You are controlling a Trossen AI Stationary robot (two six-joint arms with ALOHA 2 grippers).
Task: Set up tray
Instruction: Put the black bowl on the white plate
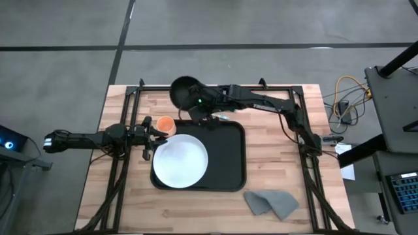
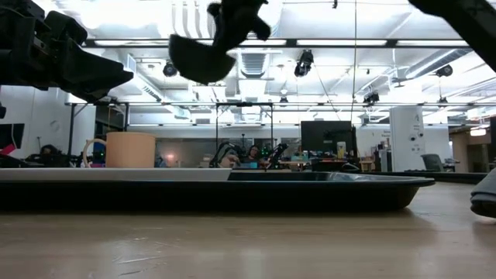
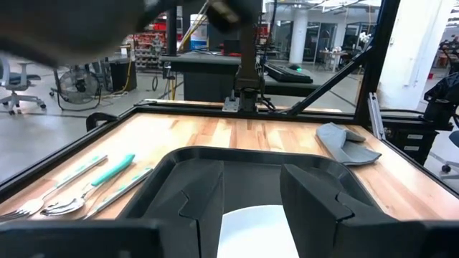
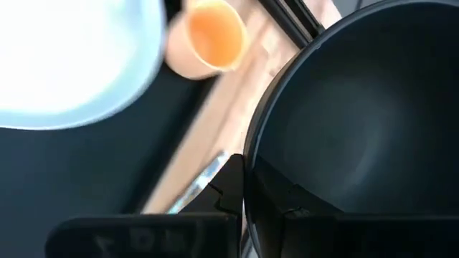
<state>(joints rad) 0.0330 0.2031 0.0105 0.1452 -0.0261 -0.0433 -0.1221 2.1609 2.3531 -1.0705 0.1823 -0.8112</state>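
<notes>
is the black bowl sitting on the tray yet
No, the right gripper holds the black bowl by its rim in the air; in the low view it hangs well above the tray.

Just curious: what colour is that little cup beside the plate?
Orange. The cup shows best in the high view, beside the white plate.

One tray (image 1: 228,156), one plate (image 1: 180,160), one bowl (image 1: 184,91), one cup (image 1: 164,125), one cloth (image 1: 271,203).

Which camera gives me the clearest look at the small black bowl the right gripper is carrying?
The right wrist view: the small black bowl fills its right half, rim pinched between the right gripper fingers. The high view shows the bowl whole but small, behind the large black tray. The low view shows a dark shape hanging overhead. The left wrist view blurs it.
</notes>
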